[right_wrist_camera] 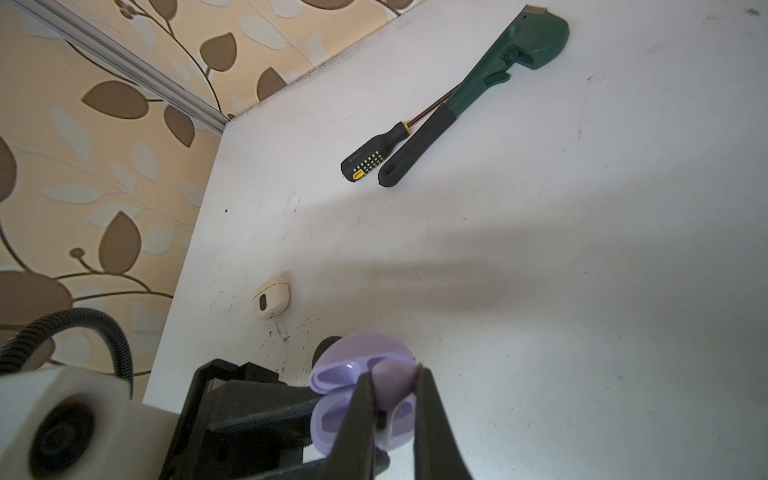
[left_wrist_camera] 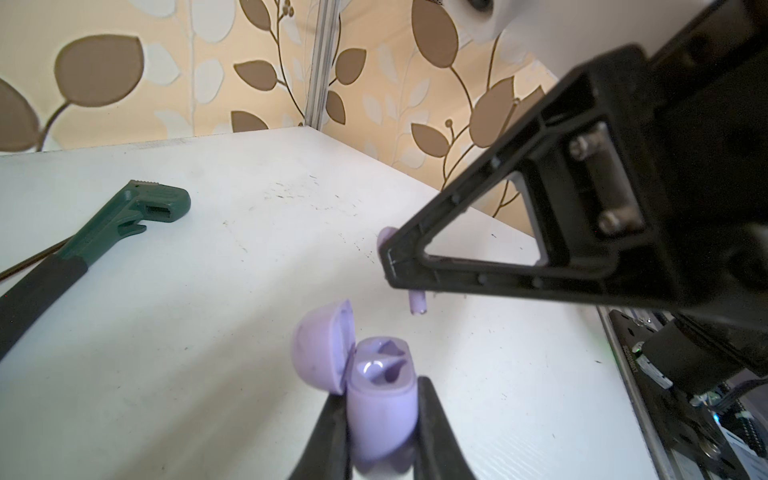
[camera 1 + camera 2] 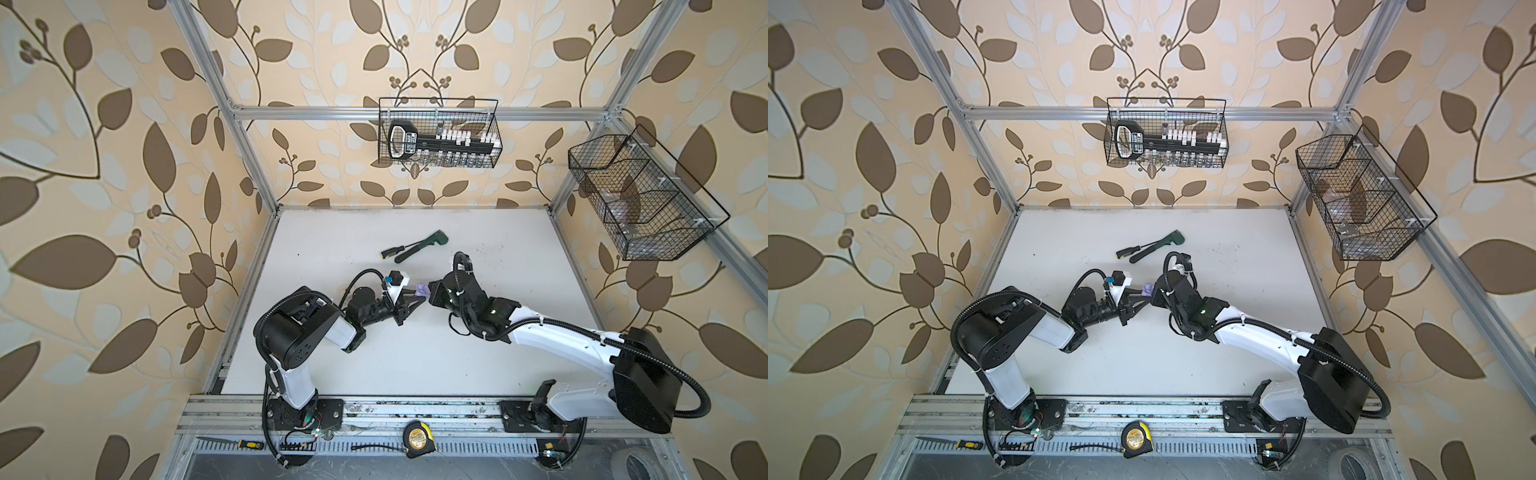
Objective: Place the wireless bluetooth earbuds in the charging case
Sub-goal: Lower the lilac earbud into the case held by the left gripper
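**2 grippers meet, lilac earbud just over the open case**

Your left gripper (image 2: 380, 395) is clamped on the body of the lilac charging case (image 2: 382, 415). The case's lid (image 2: 320, 349) is hinged open to 1 side and its mouth faces up. Your right gripper (image 2: 388, 257) is pinched on 1 lilac earbud (image 2: 417, 303). The stem sticks out below the fingertips, pointing down, just above the case mouth and slightly off to the side, with a gap between them. In both top views the 2 grippers sit tip to tip, the lilac between them. Well beyond both grippers, a green wrench (image 2: 124, 220) and a black-and-yellow screwdriver (image 1: 374, 153) lie side by side on the white surface (image 2: 208, 311). Past your right gripper, a small cream rounded piece (image 1: 272, 301) rests on the surface; you cannot tell whether it is an earbud or a case.
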You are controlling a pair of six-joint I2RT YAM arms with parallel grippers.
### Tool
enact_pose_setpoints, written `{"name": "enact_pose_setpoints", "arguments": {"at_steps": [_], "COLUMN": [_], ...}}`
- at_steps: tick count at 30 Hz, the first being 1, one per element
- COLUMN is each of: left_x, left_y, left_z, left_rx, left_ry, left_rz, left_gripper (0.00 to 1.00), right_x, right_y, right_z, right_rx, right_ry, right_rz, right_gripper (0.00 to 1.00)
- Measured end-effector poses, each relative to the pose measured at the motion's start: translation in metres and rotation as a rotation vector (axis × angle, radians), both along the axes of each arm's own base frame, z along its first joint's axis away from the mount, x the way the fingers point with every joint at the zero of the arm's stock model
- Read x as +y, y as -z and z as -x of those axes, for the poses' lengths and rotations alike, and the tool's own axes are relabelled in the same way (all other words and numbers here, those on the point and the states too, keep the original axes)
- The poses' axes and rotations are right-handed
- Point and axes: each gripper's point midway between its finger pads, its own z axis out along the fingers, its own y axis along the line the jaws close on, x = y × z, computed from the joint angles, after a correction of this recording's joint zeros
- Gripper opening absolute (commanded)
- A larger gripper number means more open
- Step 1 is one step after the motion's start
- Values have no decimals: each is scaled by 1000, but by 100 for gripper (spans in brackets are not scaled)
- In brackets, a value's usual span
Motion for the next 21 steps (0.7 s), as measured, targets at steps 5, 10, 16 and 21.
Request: {"name": "enact_pose_setpoints", "arguments": {"at_steps": [5, 10, 16, 21], "left_x": [-2, -2, -3, -3], "left_y": [0, -1, -2, -2], "left_z": [1, 2, 3, 3], "left_rx": [7, 13, 22, 26], "left_ry": [4, 5, 8, 6], "left_rz": [4, 8, 15, 17], "left_gripper": [0, 0, 0, 0], "right_x": [8, 12, 14, 14], "right_y": [5, 6, 8, 10], "right_z": [3, 3, 3, 5], "right_rx": [7, 3, 4, 1], "right_ry": [-15, -19, -21, -21], "right_rz": [-2, -10, -10, -11], "right_gripper": [6, 5, 5, 4]}}
